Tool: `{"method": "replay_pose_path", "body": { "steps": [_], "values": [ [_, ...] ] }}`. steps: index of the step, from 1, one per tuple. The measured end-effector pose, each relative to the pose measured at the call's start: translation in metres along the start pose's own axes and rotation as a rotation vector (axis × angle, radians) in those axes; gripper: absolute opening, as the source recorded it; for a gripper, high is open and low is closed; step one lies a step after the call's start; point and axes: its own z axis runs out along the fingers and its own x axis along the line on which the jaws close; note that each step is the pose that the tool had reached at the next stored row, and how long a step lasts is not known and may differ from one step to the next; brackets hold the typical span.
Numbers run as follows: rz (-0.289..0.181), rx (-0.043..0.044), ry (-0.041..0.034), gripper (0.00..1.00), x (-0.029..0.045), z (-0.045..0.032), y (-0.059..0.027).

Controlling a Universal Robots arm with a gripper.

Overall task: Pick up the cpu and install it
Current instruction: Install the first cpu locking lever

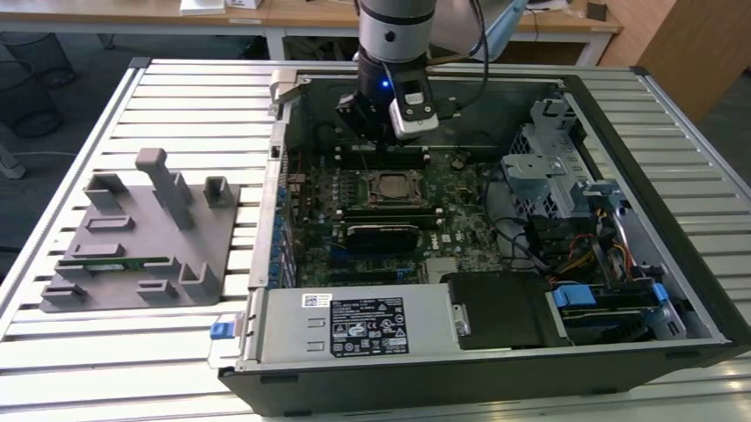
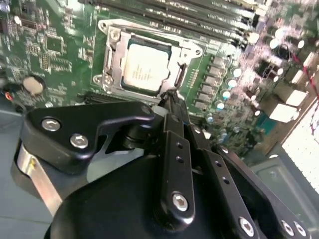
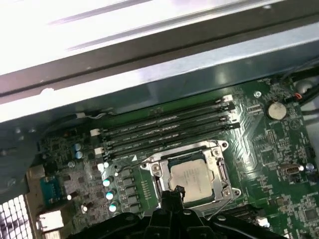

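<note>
The cpu is a silver square chip lying flat inside the metal socket frame on the green motherboard. In the first wrist view the cpu sits just beyond my black fingertips. My gripper hovers above the socket's edge, shut with nothing between its fingers. In the exterior view the gripper hangs inside the open computer case, slightly behind the socket with the cpu.
Memory slots run beside the socket. The case wall and drive cages flank the motherboard. A grey plastic tray with upright blocks and a green memory stick lies on the slatted table at the exterior view's left.
</note>
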Motion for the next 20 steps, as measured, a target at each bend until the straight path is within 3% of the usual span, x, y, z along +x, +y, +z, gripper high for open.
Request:
{"method": "replay_pose_path", "body": {
  "steps": [13, 17, 20],
  "values": [
    [-0.221, 0.0048, 0.0107, 0.11, 0.0011, 0.0046, -0.0006],
    [-0.223, 0.0045, 0.0089, 0.11, 0.0158, 0.0062, -0.0043],
    [-0.224, 0.0035, 0.0018, 0.11, 0.0271, 0.0064, -0.0068]
  ]
}}
